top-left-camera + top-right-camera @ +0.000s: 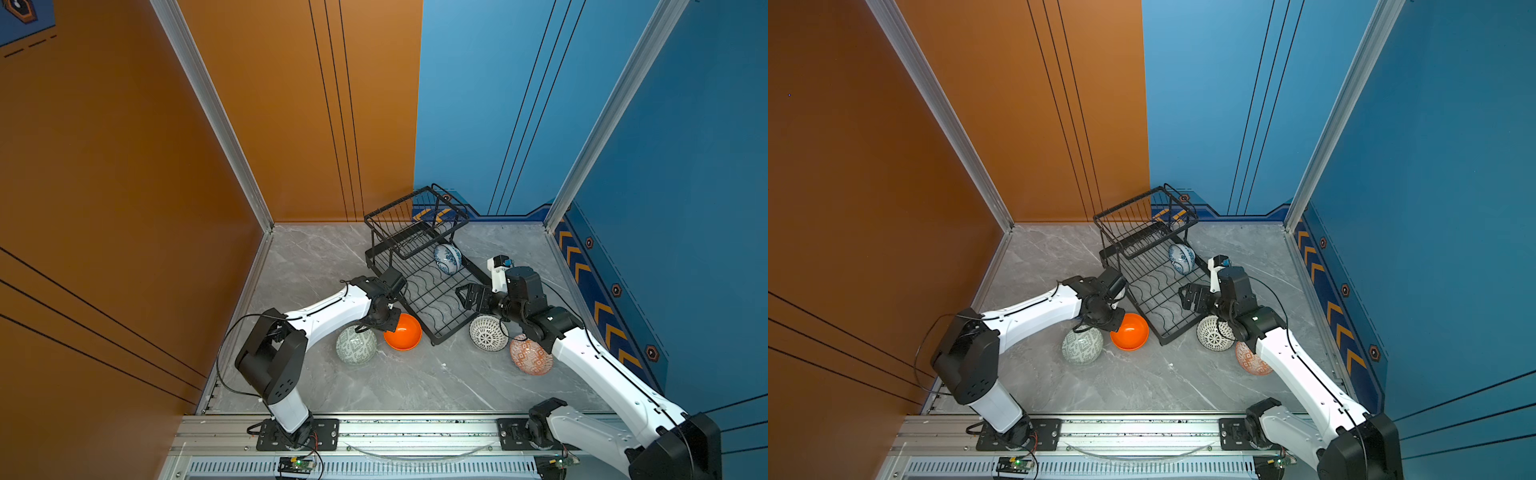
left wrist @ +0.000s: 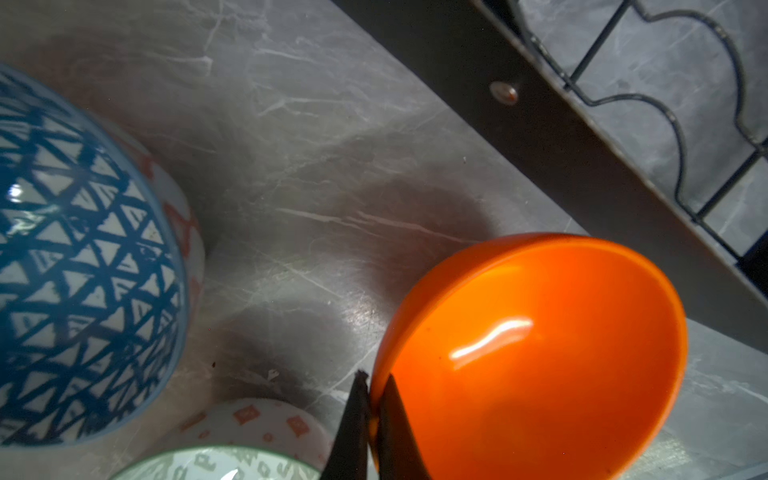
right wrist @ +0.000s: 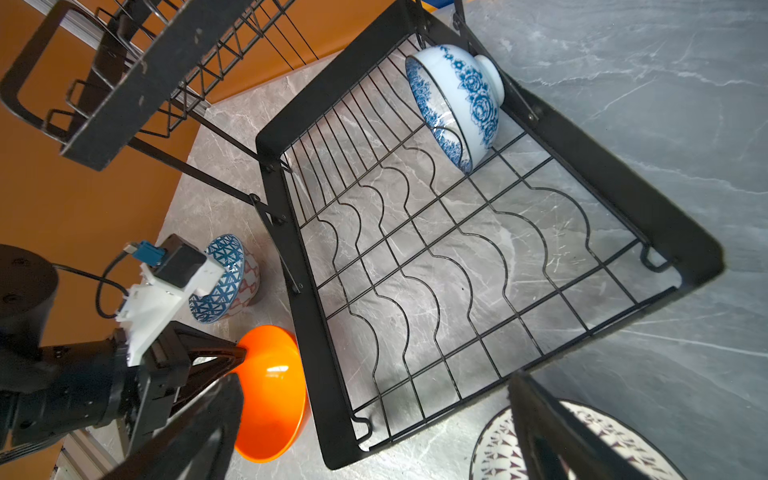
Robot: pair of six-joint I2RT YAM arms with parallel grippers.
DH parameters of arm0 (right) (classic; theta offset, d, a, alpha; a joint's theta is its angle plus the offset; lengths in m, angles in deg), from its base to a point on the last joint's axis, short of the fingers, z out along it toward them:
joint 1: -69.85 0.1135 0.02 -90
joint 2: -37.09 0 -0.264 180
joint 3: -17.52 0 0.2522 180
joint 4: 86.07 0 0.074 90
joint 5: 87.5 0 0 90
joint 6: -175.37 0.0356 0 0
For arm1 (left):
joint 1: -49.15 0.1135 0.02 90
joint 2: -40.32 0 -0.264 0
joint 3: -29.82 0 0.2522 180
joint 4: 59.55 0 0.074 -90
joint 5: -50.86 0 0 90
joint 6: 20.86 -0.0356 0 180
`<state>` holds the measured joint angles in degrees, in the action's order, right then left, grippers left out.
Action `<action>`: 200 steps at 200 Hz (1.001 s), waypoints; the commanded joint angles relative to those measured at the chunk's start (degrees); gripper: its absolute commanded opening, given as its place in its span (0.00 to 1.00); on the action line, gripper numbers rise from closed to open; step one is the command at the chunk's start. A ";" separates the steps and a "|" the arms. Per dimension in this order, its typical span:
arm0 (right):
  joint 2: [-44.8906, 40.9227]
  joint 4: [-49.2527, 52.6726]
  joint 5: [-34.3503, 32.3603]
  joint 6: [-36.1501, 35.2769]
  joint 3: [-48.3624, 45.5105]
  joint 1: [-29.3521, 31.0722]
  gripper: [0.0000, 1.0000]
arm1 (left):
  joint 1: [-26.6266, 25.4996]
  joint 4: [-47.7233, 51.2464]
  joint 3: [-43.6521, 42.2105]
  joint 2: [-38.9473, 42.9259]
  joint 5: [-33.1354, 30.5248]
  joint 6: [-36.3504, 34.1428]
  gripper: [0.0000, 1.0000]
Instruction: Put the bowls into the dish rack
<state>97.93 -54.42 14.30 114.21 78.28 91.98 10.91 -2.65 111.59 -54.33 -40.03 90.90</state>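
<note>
My left gripper (image 1: 387, 325) (image 2: 370, 415) is shut on the rim of the plain orange bowl (image 1: 403, 332) (image 1: 1130, 332) (image 2: 540, 353) (image 3: 270, 395). That bowl is tilted, just left of the dish rack (image 1: 432, 291) (image 1: 1158, 291) (image 3: 685, 232). A white-blue floral bowl (image 1: 447, 259) (image 3: 461, 99) stands on edge in the rack's far slots. My right gripper (image 1: 465, 297) (image 3: 374, 378) hangs open and empty over the rack's near right corner. On the table lie a pale green bowl (image 1: 356, 345), a black-lattice bowl (image 1: 487, 332) and a red-orange patterned bowl (image 1: 530, 357). The blue triangle bowl (image 2: 75, 270) (image 3: 222, 278) sits under my left arm.
The rack's raised basket (image 1: 415, 220) stands at its far end, near the back wall. Orange and blue walls close in the grey marble table (image 1: 395, 386) on three sides. A metal rail (image 1: 415, 428) runs along the front edge.
</note>
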 commanded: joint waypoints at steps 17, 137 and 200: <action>-0.20 -2.46 0.27 1.31 -0.37 0.93 1.00 | 1.65 -1.24 -2.15 6.77 0.81 1.02 0.00; -2.49 0.18 -6.99 2.14 6.46 10.91 0.89 | 2.79 -47.98 -14.42 18.99 7.57 22.46 0.00; -1.91 -0.39 -14.98 2.27 5.63 15.72 0.77 | -0.50 -58.72 -11.70 11.48 6.37 26.45 0.00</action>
<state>95.57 -55.18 3.83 116.31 83.31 106.89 11.56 -53.89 97.60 -41.54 -33.27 114.68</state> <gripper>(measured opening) 0.783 0.067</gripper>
